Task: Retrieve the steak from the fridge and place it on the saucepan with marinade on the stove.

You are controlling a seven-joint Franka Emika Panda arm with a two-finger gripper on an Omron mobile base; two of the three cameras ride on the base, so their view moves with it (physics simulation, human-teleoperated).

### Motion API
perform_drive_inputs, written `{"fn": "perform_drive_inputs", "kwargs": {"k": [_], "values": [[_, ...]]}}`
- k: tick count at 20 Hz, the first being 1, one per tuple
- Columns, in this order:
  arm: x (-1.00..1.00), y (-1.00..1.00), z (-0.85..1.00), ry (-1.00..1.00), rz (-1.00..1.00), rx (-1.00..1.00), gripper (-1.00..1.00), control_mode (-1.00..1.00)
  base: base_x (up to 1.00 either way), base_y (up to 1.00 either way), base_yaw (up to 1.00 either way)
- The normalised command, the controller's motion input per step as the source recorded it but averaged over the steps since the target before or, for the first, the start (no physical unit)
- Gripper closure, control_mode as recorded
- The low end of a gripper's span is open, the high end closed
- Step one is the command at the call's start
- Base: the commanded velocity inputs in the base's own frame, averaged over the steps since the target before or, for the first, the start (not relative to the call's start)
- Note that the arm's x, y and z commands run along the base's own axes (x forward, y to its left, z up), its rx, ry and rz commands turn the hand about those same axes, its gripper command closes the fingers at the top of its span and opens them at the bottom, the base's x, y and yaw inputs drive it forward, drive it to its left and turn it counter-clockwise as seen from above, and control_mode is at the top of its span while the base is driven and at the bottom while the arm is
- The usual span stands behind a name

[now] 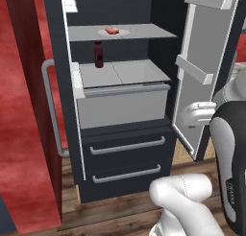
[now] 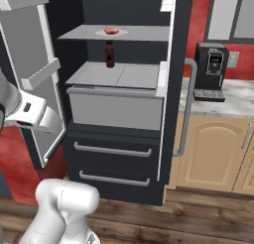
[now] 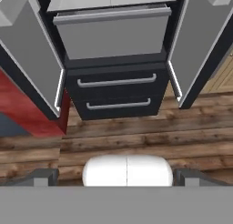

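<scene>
The gripper (image 3: pixel 116 175) has its 2 fingers spread as wide as they go, holding nothing, and points down at the 2 lower drawers (image 3: pixel 116 93) of the fridge (image 1: pixel 125 148), well below the food. Both fridge doors stand open. The steak (image 1: pixel 112 30) lies on a pale plate (image 1: pixel 123 33) on the fridge's upper shelf, with a small dark red bottle (image 1: pixel 99 54) just below it. The step in hand seems to be the reach: the arm must lift to that shelf, then close on the meat.

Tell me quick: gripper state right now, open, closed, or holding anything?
Gripper: open, jaws spread wide and holding nothing, aimed at the lower drawers of the fridge. The steak sits on the upper shelf, not yet picked up.
</scene>
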Motion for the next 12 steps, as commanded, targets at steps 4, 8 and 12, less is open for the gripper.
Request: {"fn": "perform_drive_inputs", "kwargs": {"k": [4, 8, 12], "values": [[0.0, 0.14, 0.0, 0.12, 0.0, -0.04, -1.0, -1.0, 0.0, 0.0, 0.0], [0.0, 0.06, 0.0, 0.01, 0.0, -0.03, -1.0, -1.0, 0.0, 0.0, 0.0], [0.0, -0.08, 0.0, 0.0, 0.0, 0.0, -1.0, -1.0, 0.0, 0.0, 0.0]]}}
